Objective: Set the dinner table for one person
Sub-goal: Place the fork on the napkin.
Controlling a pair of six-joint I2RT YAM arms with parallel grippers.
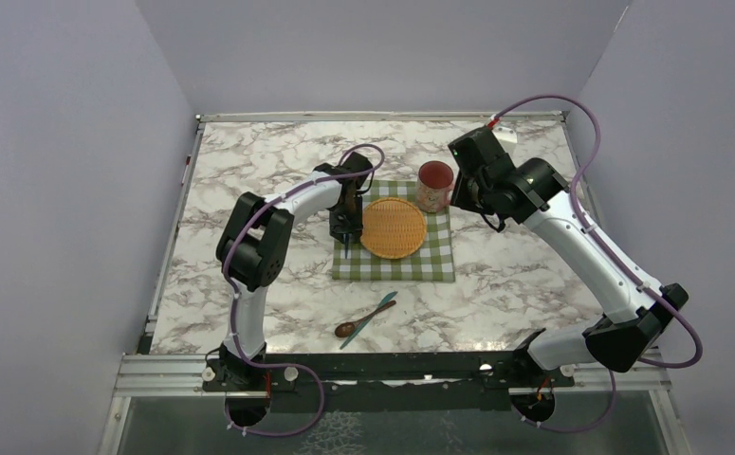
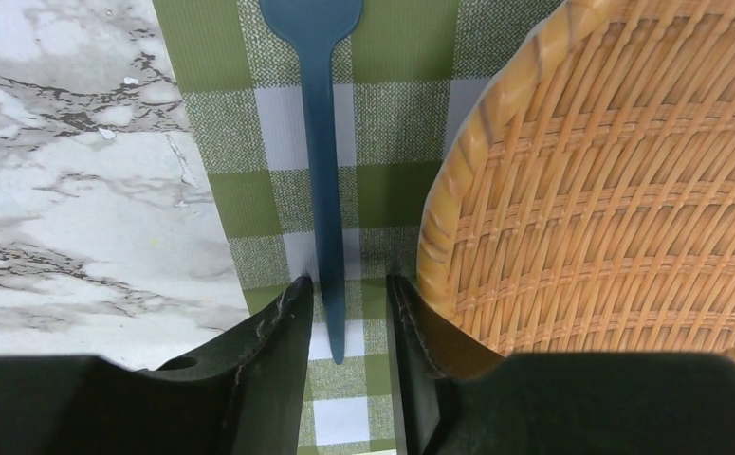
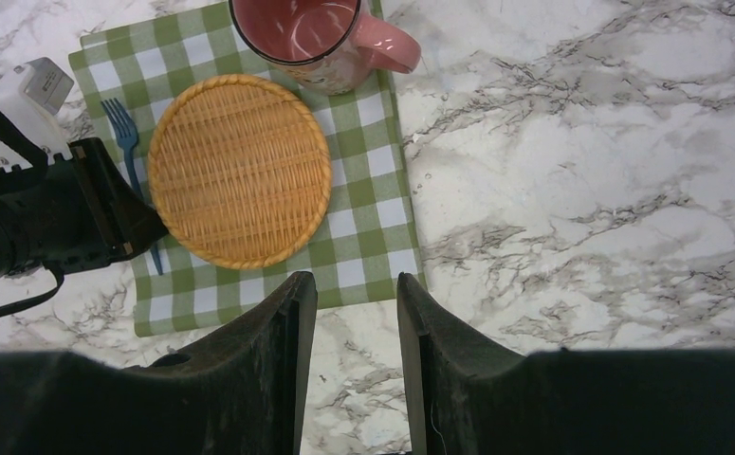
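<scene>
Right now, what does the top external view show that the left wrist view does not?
Top external only: the pink mug, the brown spoon and a teal utensil on the dinner table, and the right arm. Both: the blue fork, its handle lying between the parted fingers of the left gripper; the checked cloth, the wicker plate and that table.

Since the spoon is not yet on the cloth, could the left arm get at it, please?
Probably yes: the spoon lies on the bare table, a teal utensil alongside, nothing over it, and the left tool stands open, its jaws loose around the fork.
</scene>
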